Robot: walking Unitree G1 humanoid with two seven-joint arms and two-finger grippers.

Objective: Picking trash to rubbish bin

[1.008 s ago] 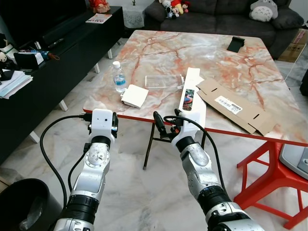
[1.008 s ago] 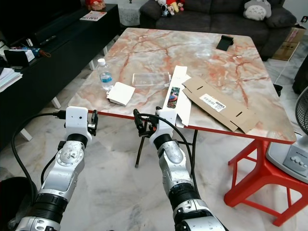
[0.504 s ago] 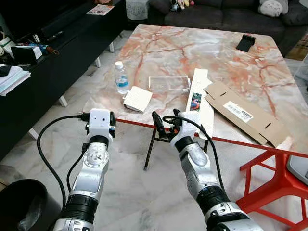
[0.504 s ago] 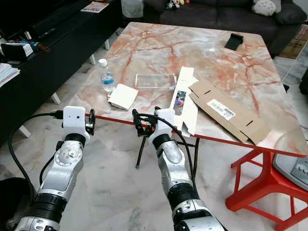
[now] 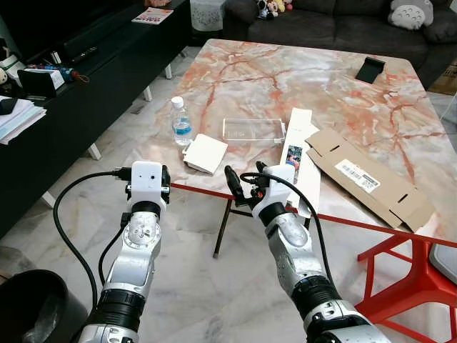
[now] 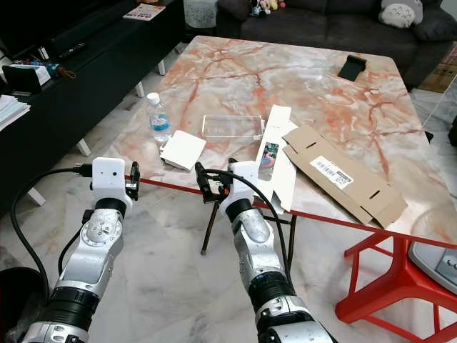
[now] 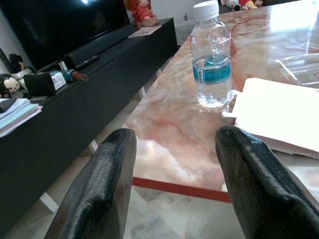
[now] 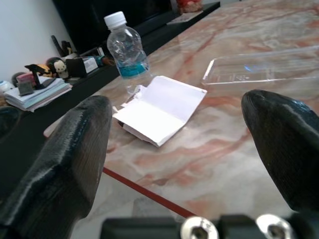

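A marble table (image 5: 243,71) holds the trash. On it stand a small water bottle (image 5: 181,123), a white folded paper box (image 5: 205,153), a clear plastic tray (image 5: 253,130), a long white box (image 5: 298,156) and a flattened cardboard sheet (image 5: 368,176). My left gripper (image 7: 172,144) is open and empty just short of the table's red front edge, facing the bottle (image 7: 212,55). My right gripper (image 5: 246,182) is also open and empty at that edge, facing the white paper box (image 8: 162,107). A black rubbish bin (image 5: 28,304) sits on the floor at lower left.
A black TV cabinet (image 5: 78,86) runs along the left. A dark sofa (image 5: 335,21) stands beyond the table, and a black object (image 5: 370,69) lies at the table's far right. A red stool (image 5: 410,279) and a black stand (image 5: 223,225) sit under the table.
The whole view has shifted and the table sits slightly nearer and lower in frame. Both arms hold the same pose with fingers open.
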